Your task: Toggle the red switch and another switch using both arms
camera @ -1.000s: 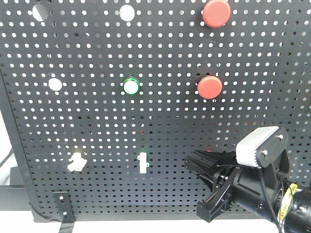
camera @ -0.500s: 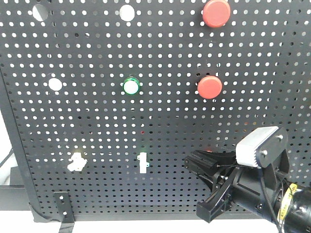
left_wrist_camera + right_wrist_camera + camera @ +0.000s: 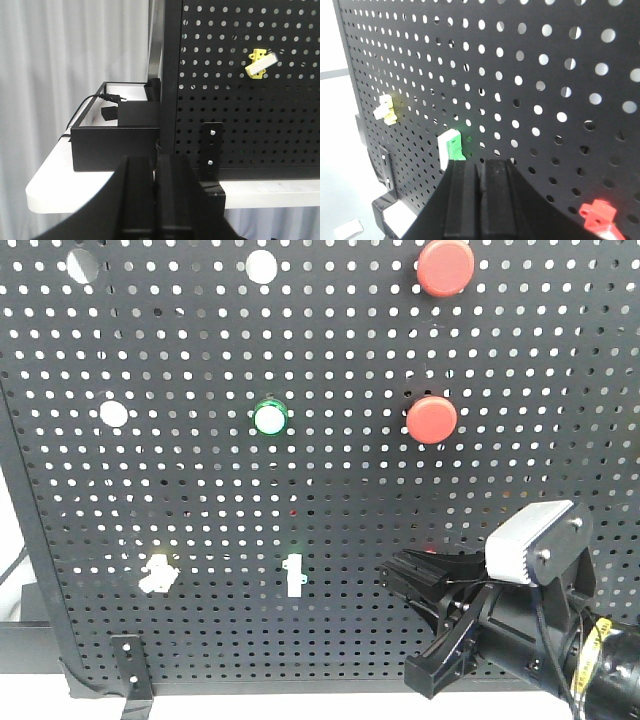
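The right gripper [image 3: 405, 573] reaches toward the pegboard [image 3: 200, 480] from the 4 o'clock corner of the front view with its fingers pressed together, probably so the narrow tip can nudge a small lever rather than pinch it. The red switch [image 3: 596, 214] sits at 5 o'clock in the right wrist view, just beside those fingers: a small red base whose lever is cut off by the frame edge. The left gripper [image 3: 159, 192], also clenched on nothing, hangs back from the board. The yellow switch [image 3: 260, 63] lies well apart at its 1 o'clock, a pale yellow base with a whitish lever tilted up-right.
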Robot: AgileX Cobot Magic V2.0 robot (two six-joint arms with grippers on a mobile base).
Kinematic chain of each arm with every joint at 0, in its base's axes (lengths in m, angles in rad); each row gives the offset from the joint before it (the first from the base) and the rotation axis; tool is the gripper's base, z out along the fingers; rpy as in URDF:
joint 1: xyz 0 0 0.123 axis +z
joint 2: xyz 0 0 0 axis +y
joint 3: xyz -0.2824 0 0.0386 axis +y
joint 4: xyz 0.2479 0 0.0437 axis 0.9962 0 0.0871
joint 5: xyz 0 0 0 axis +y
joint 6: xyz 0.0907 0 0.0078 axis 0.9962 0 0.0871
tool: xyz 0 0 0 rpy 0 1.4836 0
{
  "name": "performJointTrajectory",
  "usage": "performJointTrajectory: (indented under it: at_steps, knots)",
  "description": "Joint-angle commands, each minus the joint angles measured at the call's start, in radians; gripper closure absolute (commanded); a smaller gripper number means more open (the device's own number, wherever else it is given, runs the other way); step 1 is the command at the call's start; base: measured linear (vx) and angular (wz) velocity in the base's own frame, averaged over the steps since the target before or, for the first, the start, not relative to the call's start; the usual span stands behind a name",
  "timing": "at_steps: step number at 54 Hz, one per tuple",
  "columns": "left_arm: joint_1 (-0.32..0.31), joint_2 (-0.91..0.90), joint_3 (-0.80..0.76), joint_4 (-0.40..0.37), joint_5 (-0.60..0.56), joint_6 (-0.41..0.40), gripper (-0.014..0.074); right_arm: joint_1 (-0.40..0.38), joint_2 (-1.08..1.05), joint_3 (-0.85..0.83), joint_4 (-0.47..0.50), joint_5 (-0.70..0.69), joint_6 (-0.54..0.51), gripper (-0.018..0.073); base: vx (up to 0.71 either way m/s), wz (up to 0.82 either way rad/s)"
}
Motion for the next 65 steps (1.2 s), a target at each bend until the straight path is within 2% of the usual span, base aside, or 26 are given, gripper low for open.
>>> performJointTrajectory:
  at_steps: [1, 11, 21, 23, 26, 29, 32, 36, 39, 43, 51, 56, 65]
  knots:
    - [0.001, -0.009, 0.019, 0.000, -0.073, 0.000, 0.0594, -0.004, -0.024, -0.031, 0.029, -0.041, -0.016, 0.0566, 0.00, 0.00]
    - [0.001, -0.009, 0.019, 0.000, -0.073, 0.000, 0.0594, -0.015, -0.070, -0.031, 0.019, 0.032, -0.016, 0.0566, 0.00, 0.00]
    - [0.001, -0.009, 0.019, 0.000, -0.073, 0.000, 0.0594, -0.015, -0.264, -0.023, 0.045, 0.225, -0.030, 0.0566, 0.00, 0.00]
    - [0.001, -0.009, 0.019, 0.000, -0.073, 0.000, 0.0594, -0.020, -0.314, -0.006, 0.089, 0.279, -0.064, 0.0566, 0.00, 0.00]
    - [0.001, -0.009, 0.019, 0.000, -0.073, 0.000, 0.0594, -0.035, -0.399, 0.036, 0.207, 0.368, -0.152, 0.0566, 0.00, 0.00]
    - [0.001, -0.009, 0.019, 0.000, -0.073, 0.000, 0.0594, -0.055, -0.484, 0.102, 0.358, 0.446, -0.274, 0.0566, 0.00, 0.00]
    - [0.001, -0.009, 0.019, 0.000, -0.073, 0.000, 0.0594, -0.095, -0.600, 0.196, 0.545, 0.513, -0.447, 0.0566, 0.00, 0.00]
    - [0.001, -0.009, 0.019, 0.000, -0.073, 0.000, 0.0594, -0.146, -0.730, 0.302, 0.707, 0.542, -0.616, 0.0566, 0.00, 0.00]
    - [0.001, -0.009, 0.019, 0.000, -0.073, 0.000, 0.0594, -0.186, -0.825, 0.376, 0.796, 0.549, -0.730, 0.0566, 0.00, 0.00]
    - [0.001, -0.009, 0.019, 0.000, -0.073, 0.000, 0.0594, -0.238, -0.943, 0.460, 0.872, 0.549, -0.813, 0.0566, 0.00, 0.00]
    - [0.001, -0.009, 0.019, 0.000, -0.073, 0.000, 0.0594, -0.330, -1.179, 0.608, 0.892, 0.594, -0.832, 0.0566, 0.00, 0.00]
    - [0.001, -0.009, 0.019, 0.000, -0.073, 0.000, 0.0594, -0.350, -1.290, 0.675, 0.886, 0.635, -0.832, 0.0566, 0.00, 0.00]
    - [0.001, -0.007, 0.019, 0.000, -0.073, 0.000, 0.0594, -0.351, -1.273, 0.737, 0.892, 0.659, -0.813, 0.0566, 0.00, 0.00]
